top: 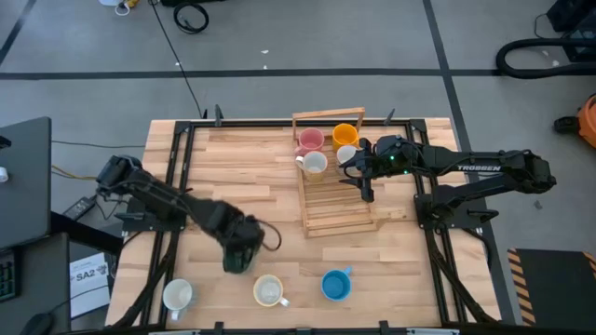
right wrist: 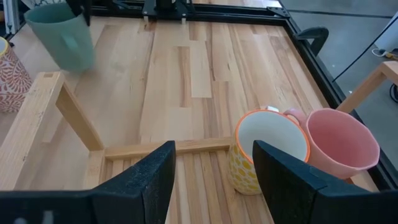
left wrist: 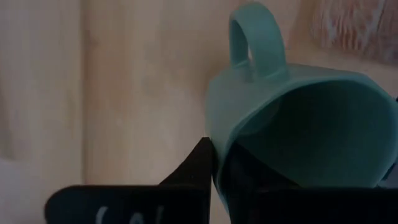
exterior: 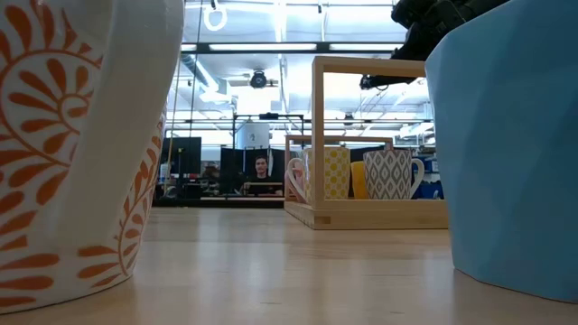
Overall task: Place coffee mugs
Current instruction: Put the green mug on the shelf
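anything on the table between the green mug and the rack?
No: in the high view, only bare wood lies between the green mug, held by the left gripper, and the rack.

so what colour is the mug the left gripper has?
Green, a pale teal shade: the green mug fills the left wrist view, with the left gripper shut on its rim.

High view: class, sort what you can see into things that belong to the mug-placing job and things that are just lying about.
Job:
green mug, in the shut jaws of the left gripper
blue mug
white mug
cream mug
pink mug and orange mug in the wooden rack
right gripper, open over the rack

Lying about:
cable loop on the floor
printed sheet
dark screen
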Motion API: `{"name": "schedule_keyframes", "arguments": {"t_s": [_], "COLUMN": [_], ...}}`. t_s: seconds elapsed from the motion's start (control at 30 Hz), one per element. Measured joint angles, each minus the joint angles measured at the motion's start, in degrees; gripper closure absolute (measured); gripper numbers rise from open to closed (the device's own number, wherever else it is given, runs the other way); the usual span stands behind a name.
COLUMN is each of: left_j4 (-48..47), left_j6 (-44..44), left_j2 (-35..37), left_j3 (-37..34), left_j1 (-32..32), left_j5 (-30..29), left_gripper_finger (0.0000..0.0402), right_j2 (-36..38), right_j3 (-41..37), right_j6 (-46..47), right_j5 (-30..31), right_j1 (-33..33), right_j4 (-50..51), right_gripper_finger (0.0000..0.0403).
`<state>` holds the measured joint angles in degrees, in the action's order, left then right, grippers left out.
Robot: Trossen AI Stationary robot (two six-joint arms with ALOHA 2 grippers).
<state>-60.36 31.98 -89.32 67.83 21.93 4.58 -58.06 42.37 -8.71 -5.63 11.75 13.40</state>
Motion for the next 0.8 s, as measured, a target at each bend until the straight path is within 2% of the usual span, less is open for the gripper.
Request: {"name": "schedule_keyframes", "arguments": {"t_s": [0.4,0.8], "left_j4": [3.14,15.04], "left_j6": [-15.33,-27.43], "left_j2": [2.86,2.86], "left_j3": [0.07,0.07], "left_j1": [-16.83,-28.35], "left_j5": [-2.12,-2.14], "left_gripper_finger": [0.0377,0.0377], "right_j2": [0.00,-1.12], "right_j3": [0.00,0.00], "right_j6": [0.00,2.56], "right_j5": [-0.01,-4.96], "right_j1": [-0.02,-0.02], "right_j4": [-2.10,-9.81], "right_gripper_finger": [0.0183,0.0183]}}
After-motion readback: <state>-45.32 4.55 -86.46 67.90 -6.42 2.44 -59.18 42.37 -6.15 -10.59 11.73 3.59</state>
